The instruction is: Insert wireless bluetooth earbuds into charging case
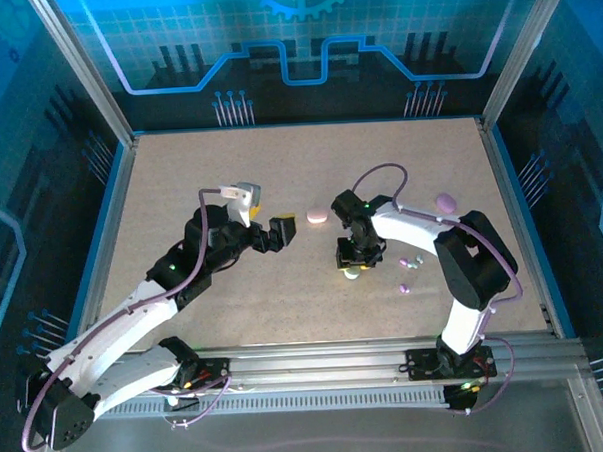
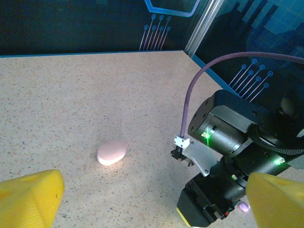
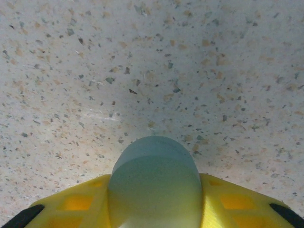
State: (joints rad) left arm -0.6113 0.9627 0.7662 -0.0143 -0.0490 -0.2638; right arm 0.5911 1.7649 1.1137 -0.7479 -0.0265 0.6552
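The earbuds [image 1: 404, 263], tiny pastel beads, lie loose on the table [image 1: 179, 171], right of centre toward the near edge and outside every case. Just beside them the right gripper [image 3: 154, 204] clamps a pale teal charging case [image 3: 154, 164] low over the table, seemingly closed; I judge this steadies it for loading. The left gripper [image 1: 281, 233] hangs released, facing a closed pink case [image 2: 111, 153] near the centre. A purple case [image 1: 445, 201] sits toward the right edge.
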